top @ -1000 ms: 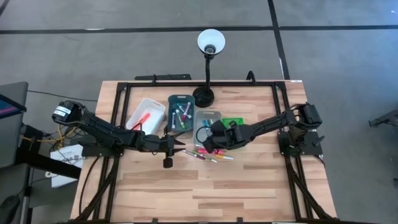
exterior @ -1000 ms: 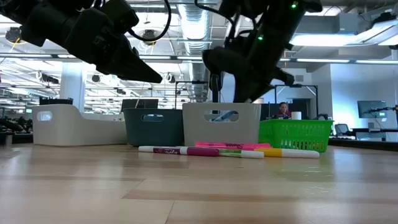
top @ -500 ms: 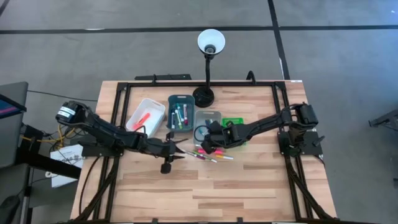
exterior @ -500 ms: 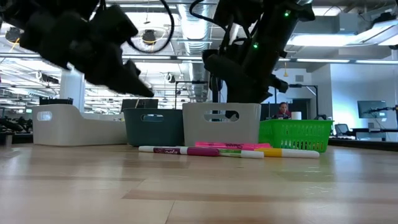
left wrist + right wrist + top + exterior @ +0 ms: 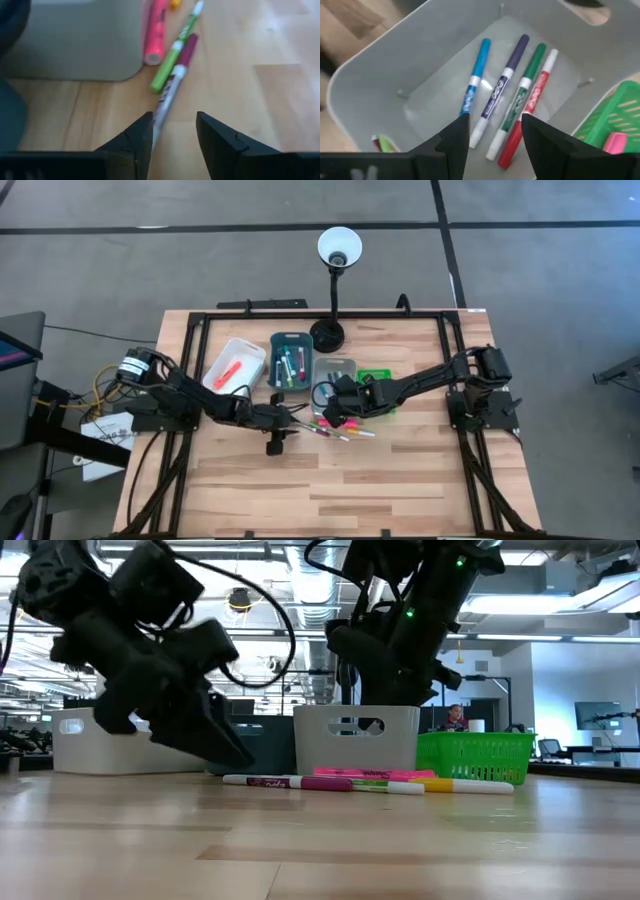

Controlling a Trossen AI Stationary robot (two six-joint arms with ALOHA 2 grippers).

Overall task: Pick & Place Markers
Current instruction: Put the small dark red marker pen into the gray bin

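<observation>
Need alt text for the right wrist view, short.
Four markers, blue, purple, green and red, lie side by side in a grey tray, seen past the open right tool. A green basket sits beside the tray.

- Four markers are lying in the pale grey tray (image 5: 380,75): a blue marker (image 5: 476,75), a purple marker (image 5: 506,80), a green marker (image 5: 526,85) and a red marker (image 5: 536,100), each showing a white stretch of barrel.
- A bright green basket (image 5: 615,120) is sitting beside it — slatted, with something pink inside.
- On the light wooden table (image 5: 280,100), a pink highlighter (image 5: 156,30), a lime-green marker (image 5: 172,57) and a magenta marker (image 5: 175,75) are lying.
- A white tray (image 5: 235,365) is holding something red; the next tray (image 5: 291,363) is showing dark teal.
</observation>
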